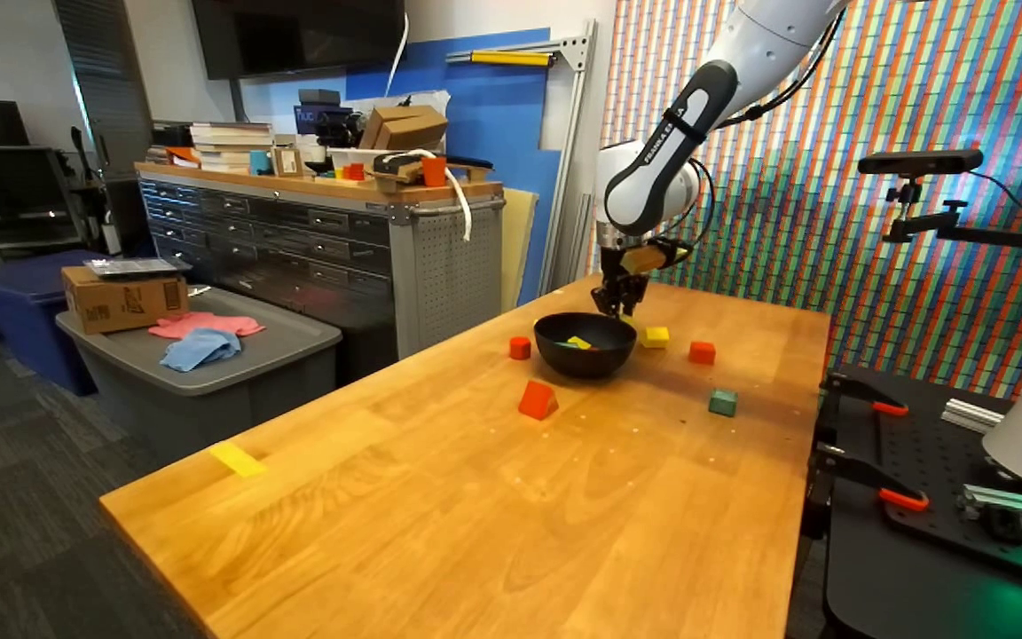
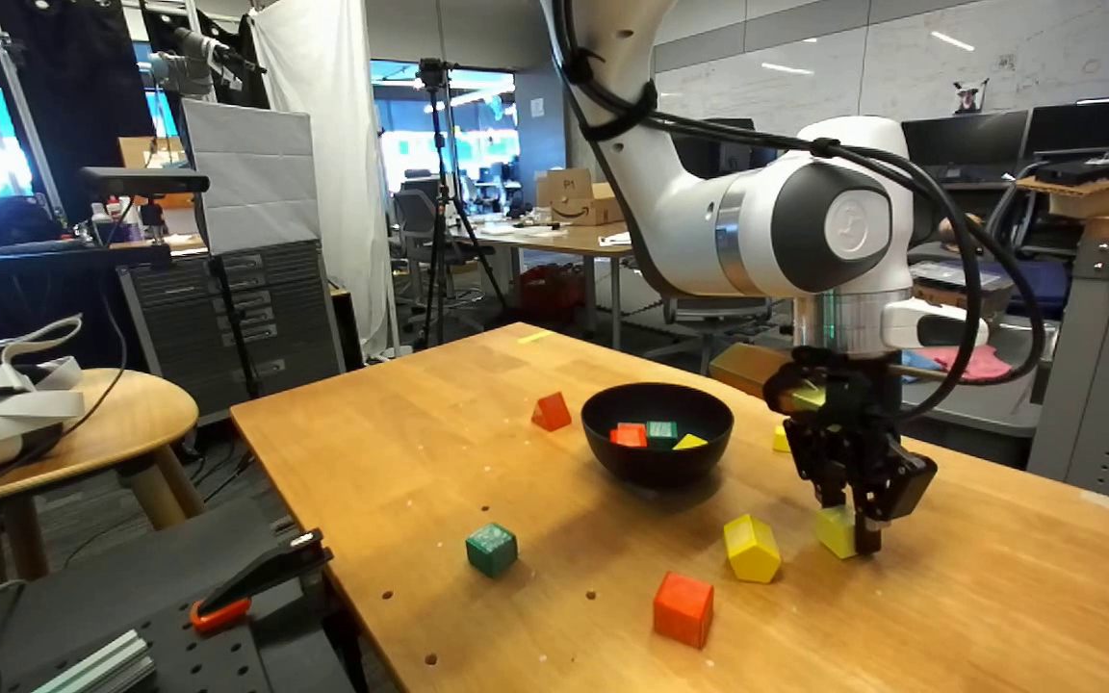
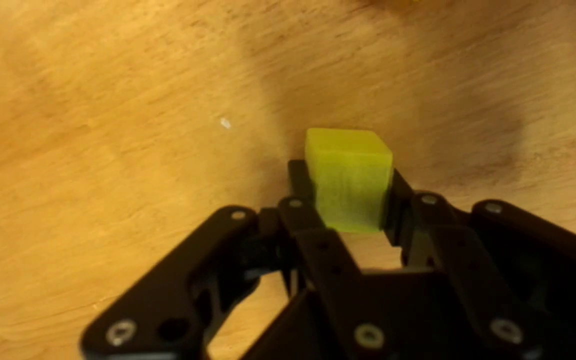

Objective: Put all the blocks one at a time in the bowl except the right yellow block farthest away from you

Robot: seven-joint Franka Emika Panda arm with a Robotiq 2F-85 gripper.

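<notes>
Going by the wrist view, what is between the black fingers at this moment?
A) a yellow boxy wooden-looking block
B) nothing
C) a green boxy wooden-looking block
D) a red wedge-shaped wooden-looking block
A: in the wrist view the black fingers stand against opposite sides of the yellow boxy wooden-looking block.
</notes>
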